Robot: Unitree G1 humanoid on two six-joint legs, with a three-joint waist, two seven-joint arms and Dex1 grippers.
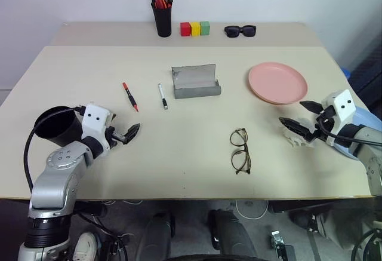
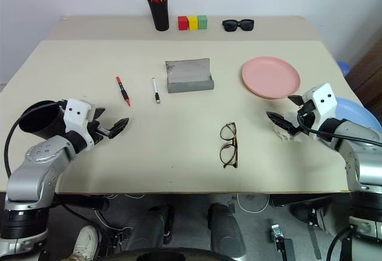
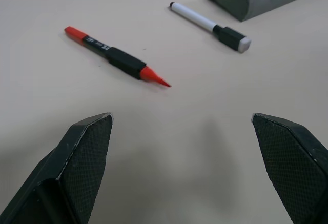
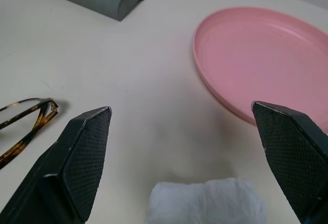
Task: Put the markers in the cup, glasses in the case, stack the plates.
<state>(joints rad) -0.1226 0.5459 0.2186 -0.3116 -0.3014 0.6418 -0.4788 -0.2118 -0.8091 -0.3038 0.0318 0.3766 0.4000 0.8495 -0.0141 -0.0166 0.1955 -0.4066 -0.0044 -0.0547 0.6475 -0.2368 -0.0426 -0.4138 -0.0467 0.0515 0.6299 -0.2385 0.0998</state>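
The red marker (image 1: 130,96) and the white marker (image 1: 162,95) lie side by side left of centre on the table. My left gripper (image 1: 124,122) hovers open just in front of them, with nothing between its fingers. The black cup (image 1: 57,126) stands at my left forearm. The grey case (image 1: 195,82) lies open behind the centre. The glasses (image 1: 240,150) rest folded near the front. The pink plate (image 1: 277,82) sits at the right. My right gripper (image 1: 293,113) is open in front of it. The light blue plate (image 2: 361,113) lies under my right arm.
A crumpled white tissue (image 4: 205,201) lies just below the right gripper. At the back stand a black pen holder (image 1: 162,19) with orange-capped pens, three coloured blocks (image 1: 195,28) and black sunglasses (image 1: 240,31). The table's front edge runs close to both arms.
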